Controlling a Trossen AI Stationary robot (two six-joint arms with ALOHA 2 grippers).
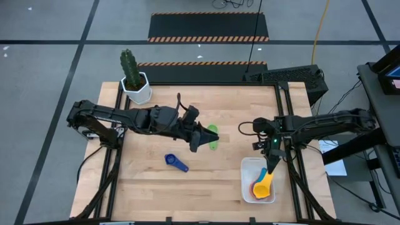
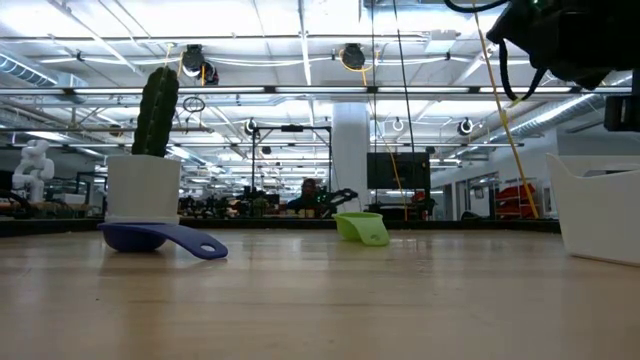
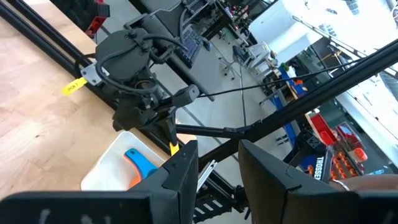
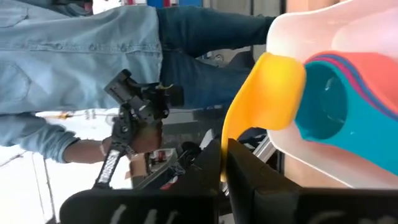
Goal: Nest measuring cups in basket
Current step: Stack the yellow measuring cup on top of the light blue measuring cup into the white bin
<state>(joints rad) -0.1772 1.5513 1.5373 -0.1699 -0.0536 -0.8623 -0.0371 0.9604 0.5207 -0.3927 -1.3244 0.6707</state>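
Note:
The white basket (image 1: pixel 247 164) stands at the table's near right. It holds an orange cup (image 1: pixel 255 189) and a lighter blue cup (image 4: pixel 320 102), with the yellow cup (image 1: pixel 264 183) over them. My right gripper (image 1: pixel 273 164) is above the basket's far end, shut on the yellow cup. The green cup (image 1: pixel 213 135) rests on the table at mid-table. My left gripper (image 1: pixel 201 139) is open high above it and touches nothing. The dark blue cup (image 1: pixel 175 162) lies on the wood nearer the front edge, handle toward the right. My right gripper pinches the yellow cup's flat handle (image 4: pixel 231 134) between its two fingers (image 4: pixel 249 177), nearly level and pointing toward the near edge. The cup is tilted, its bowl (image 4: pixel 273 87) lowest, over the basket and the lighter blue cup. I cannot tell whether it rests there.
A cactus in a white hexagonal pot (image 1: pixel 136 86) stands at the far left corner of the table. Black frame rails run along the left side (image 1: pixel 112 162) and the right side (image 1: pixel 294 181). A person in denim (image 4: pixel 93 56) stands at the table's near side.

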